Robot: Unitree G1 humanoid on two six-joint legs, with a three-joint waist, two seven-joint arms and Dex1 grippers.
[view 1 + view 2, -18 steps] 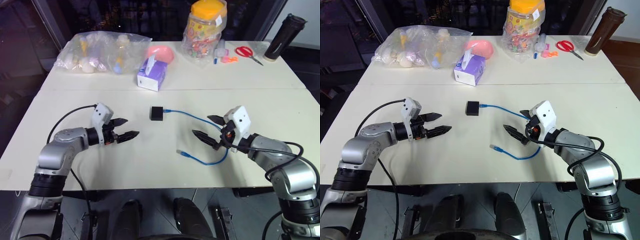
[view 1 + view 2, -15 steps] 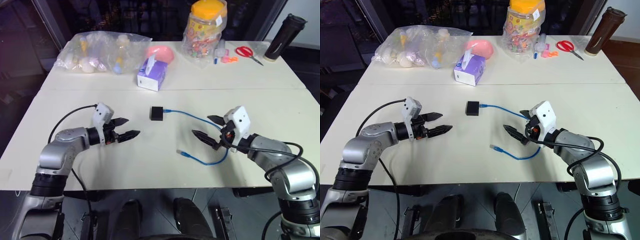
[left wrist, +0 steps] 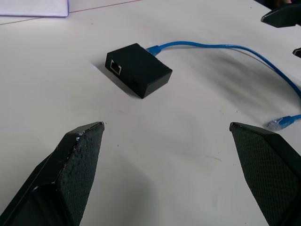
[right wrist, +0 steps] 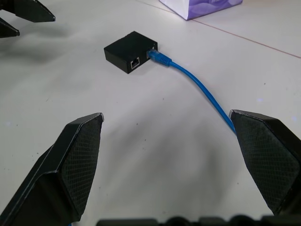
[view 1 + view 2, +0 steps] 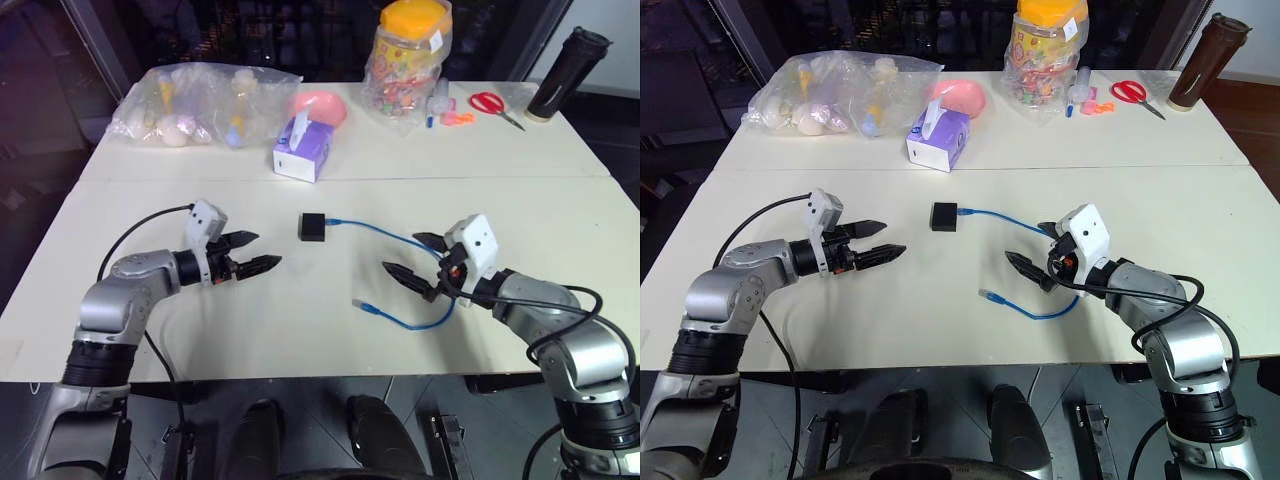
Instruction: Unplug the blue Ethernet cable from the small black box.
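The small black box (image 5: 312,226) lies on the white table (image 5: 300,320), midway between my two arms. The blue Ethernet cable (image 5: 385,234) is plugged into the box's right side (image 4: 130,52). It runs right, loops under my right gripper and ends in a loose plug (image 5: 364,306) on the table. My left gripper (image 5: 264,251) hovers open to the left of the box, pointing at it, with nothing between its fingers (image 3: 80,155). On the other side my right gripper (image 5: 402,253) is open above the cable's loop, holding nothing; its fingers (image 4: 80,150) point toward the box.
At the back of the table stand a purple-and-white tissue box (image 5: 303,150), a clear plastic bag of items (image 5: 200,100), a pink object (image 5: 322,107), a candy jar with a yellow lid (image 5: 410,55), red scissors (image 5: 495,104) and a dark bottle (image 5: 567,74). A seam (image 5: 500,179) crosses the tabletop.
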